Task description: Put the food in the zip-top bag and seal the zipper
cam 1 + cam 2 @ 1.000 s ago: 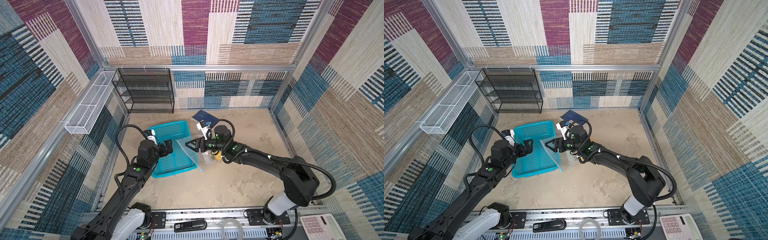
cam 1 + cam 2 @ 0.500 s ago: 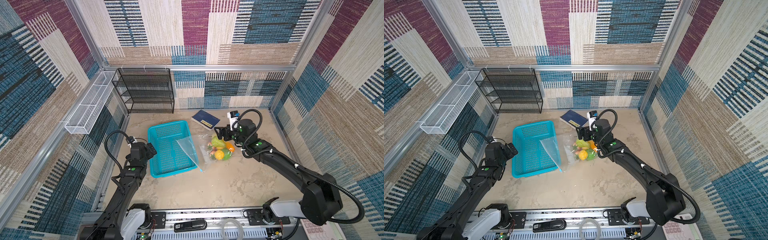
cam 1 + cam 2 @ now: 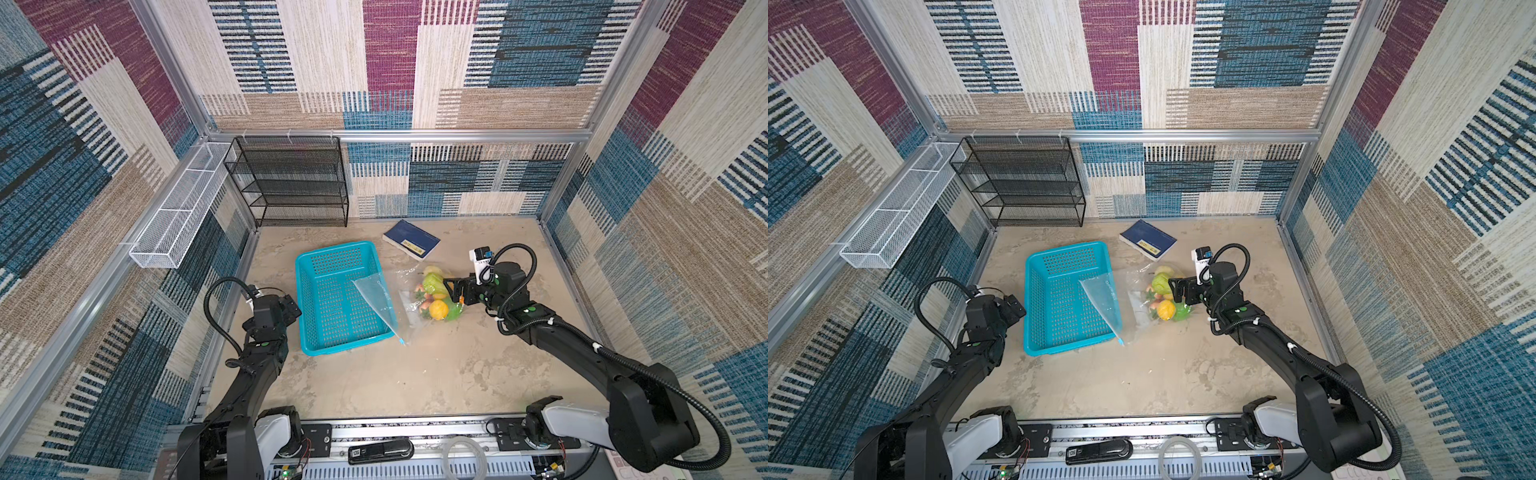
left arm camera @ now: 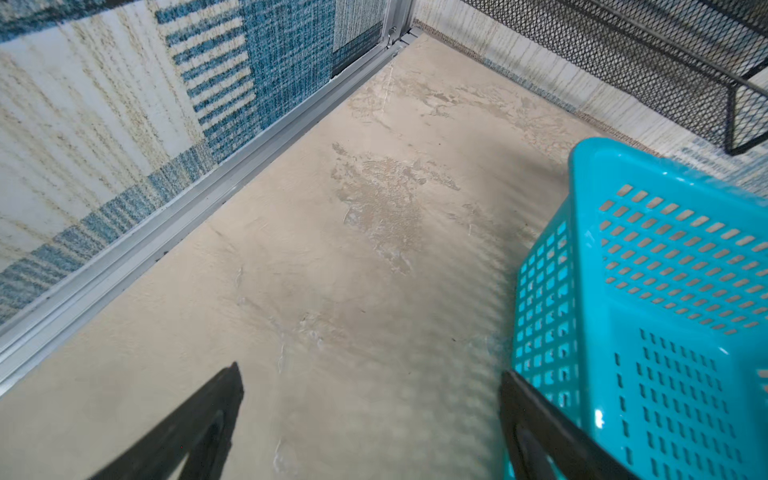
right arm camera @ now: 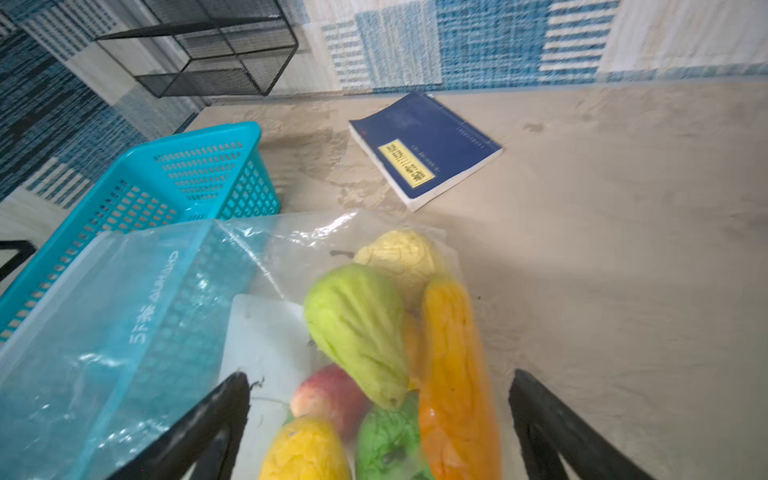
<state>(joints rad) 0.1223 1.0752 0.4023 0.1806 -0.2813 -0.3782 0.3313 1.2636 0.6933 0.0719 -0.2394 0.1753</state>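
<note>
The right gripper (image 3: 451,291) hangs with its jaws spread wide, gripping nothing, at the right edge of the food (image 3: 436,300) (green, yellow, orange and red toy pieces, bunched together); in the right wrist view its black fingers (image 5: 216,415) stand either side of that heap. The food lies inside the zip-top bag (image 3: 409,316), which rests on the table with its mouth end draped over the right rim of the teal basket (image 3: 305,309); the zipper (image 3: 376,311) runs along that edge, its small blue slider at the near end; whether it is sealed I cannot tell. The left gripper (image 3: 292,309), also wide and empty, hovers beside the basket's left wall; a blue book (image 3: 411,240) lies behind the bag.
</note>
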